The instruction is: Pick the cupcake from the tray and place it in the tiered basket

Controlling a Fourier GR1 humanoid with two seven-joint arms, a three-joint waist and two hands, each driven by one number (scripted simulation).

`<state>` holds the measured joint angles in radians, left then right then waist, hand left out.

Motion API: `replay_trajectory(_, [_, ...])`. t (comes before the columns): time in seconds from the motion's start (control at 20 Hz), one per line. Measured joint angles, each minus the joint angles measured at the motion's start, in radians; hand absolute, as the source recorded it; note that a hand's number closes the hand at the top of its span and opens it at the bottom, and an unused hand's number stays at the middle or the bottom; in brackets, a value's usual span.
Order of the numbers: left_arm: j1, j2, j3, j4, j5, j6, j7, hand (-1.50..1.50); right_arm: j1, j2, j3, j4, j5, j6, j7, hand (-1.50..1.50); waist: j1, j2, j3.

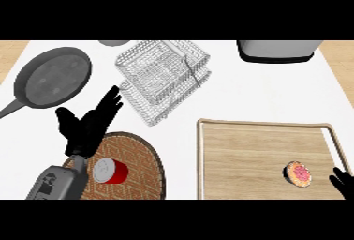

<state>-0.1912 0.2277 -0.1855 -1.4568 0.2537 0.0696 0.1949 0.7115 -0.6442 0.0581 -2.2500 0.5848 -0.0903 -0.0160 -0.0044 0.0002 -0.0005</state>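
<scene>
A small cupcake (299,174) with pink frosting and a dark wrapper lies on the wooden tray (242,154) near its right side. The wire tiered basket (164,77) stands at the upper middle of the white counter. My left hand (86,126) is up at the left with straight, spread fingers, holding nothing, between the pan and the woven mat. Only the fingertips of my right hand (342,181) show at the lower right corner, just right of the cupcake and apart from it.
A dark frying pan (52,77) lies at the upper left. A round woven mat (135,161) carries a red cup (110,170) at the lower left. A grey appliance (276,50) stands at the top right.
</scene>
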Motion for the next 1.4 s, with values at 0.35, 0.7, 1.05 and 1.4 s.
replay_trajectory(0.35, [-0.002,-0.011,0.029,-0.009,-0.017,-0.019,0.017,0.0,-0.058,0.087,0.025,0.09,0.106,0.032,0.015,-1.5,-0.001,-0.001,0.0])
replay_trajectory(0.7, [0.006,-0.038,0.041,-0.016,-0.044,-0.025,0.028,0.0,-0.109,0.175,0.001,0.215,0.169,-0.009,-0.05,-1.5,-0.001,-0.001,0.001])
replay_trajectory(1.05, [0.019,-0.064,0.048,-0.043,-0.074,-0.039,0.046,0.0,-0.177,0.235,-0.045,0.297,0.183,0.005,-0.096,-1.5,0.0,-0.001,0.001])
replay_trajectory(1.4, [0.039,-0.069,0.078,-0.056,-0.084,-0.074,0.053,0.0,-0.266,0.277,-0.098,0.403,0.171,0.037,-0.153,-1.5,0.002,-0.001,0.0])
